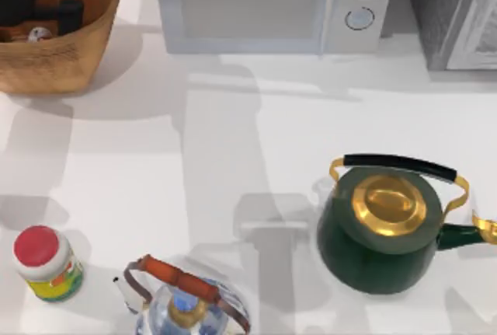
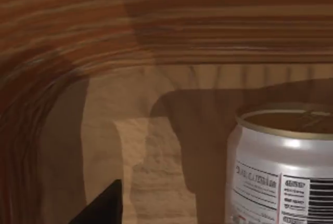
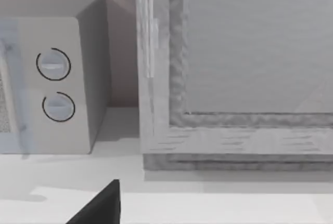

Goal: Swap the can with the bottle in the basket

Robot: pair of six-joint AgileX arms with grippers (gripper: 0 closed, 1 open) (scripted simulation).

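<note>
Inside the basket point(image 1: 70, 55) at the table's far left, our left gripper point(image 1: 35, 8) hangs over the can point(image 2: 283, 167); we cannot tell its state. The bottle point(image 1: 46, 263) stands at near left.

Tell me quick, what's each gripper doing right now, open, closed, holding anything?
Left gripper: down inside the basket beside the can; fingers cannot be told.
Right gripper: cannot be told; its wrist view faces the microwave.
</note>
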